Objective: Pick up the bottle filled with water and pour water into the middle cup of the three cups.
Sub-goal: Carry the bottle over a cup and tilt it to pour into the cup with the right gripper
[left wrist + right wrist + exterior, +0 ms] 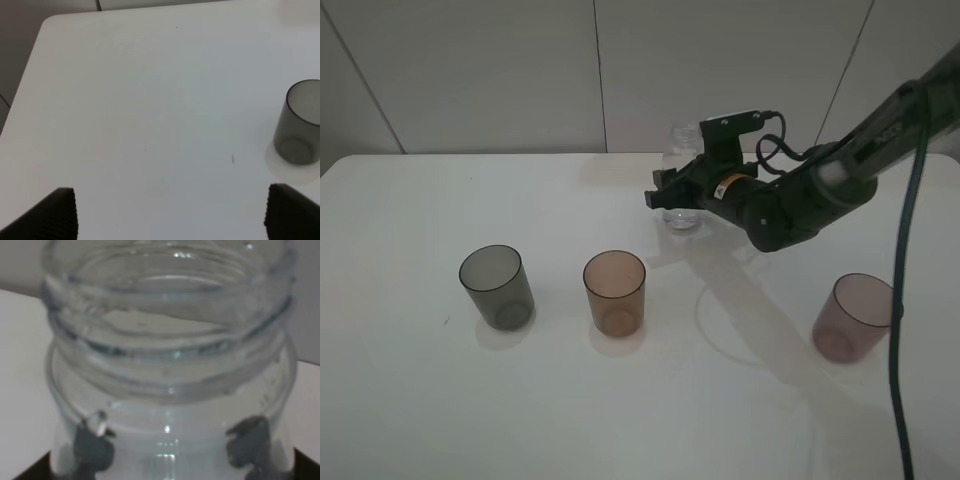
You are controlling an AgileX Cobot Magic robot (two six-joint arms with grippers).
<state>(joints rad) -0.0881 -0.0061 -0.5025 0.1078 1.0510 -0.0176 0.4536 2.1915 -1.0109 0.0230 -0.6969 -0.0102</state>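
Exterior high view: the right gripper [662, 198], reaching in from the upper right, is clamped on the bottle [683, 148], which stands upright on the table [410, 400] at upper centre, behind the cups. The grasp appears made. The next move calls for lifting the bottle, carrying it to the amber cup [615, 291] at lower centre and tilting the open neck over its rim. Count: one bottle; three cups, the grey cup [497, 287] at left, the amber cup in the middle, the mauve cup [855, 317] at right. Left wrist view: the left gripper [175, 215] hangs wide and empty near the grey cup. Right wrist view: dark pads [93, 450] press the bottle's sides below its capless neck; the water level cannot be judged.
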